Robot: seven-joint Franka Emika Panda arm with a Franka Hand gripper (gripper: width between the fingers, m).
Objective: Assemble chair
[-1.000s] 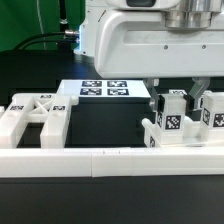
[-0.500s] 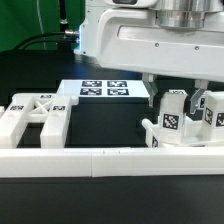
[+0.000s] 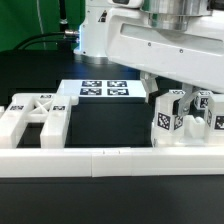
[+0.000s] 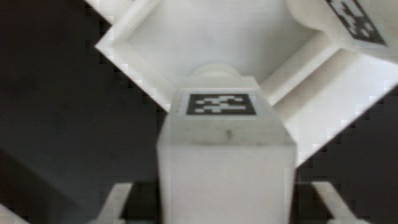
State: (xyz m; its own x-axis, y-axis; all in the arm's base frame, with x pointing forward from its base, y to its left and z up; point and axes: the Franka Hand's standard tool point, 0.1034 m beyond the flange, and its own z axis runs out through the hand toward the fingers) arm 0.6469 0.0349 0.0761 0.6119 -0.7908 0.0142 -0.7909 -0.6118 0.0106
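At the exterior view's right, claw (image 4: 221, 205) clamped on a tagged white chair leg (image 4: 221, 145), just behind the border rail (image 3: 100, 158).

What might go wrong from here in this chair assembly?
1. The gripper seems closed on a tagged chair part that stands close beside the neighbouring tagged parts. Lifting or turning it may knock them over.
2. The border rail lies right in front of those parts, so a low sweep might catch it.
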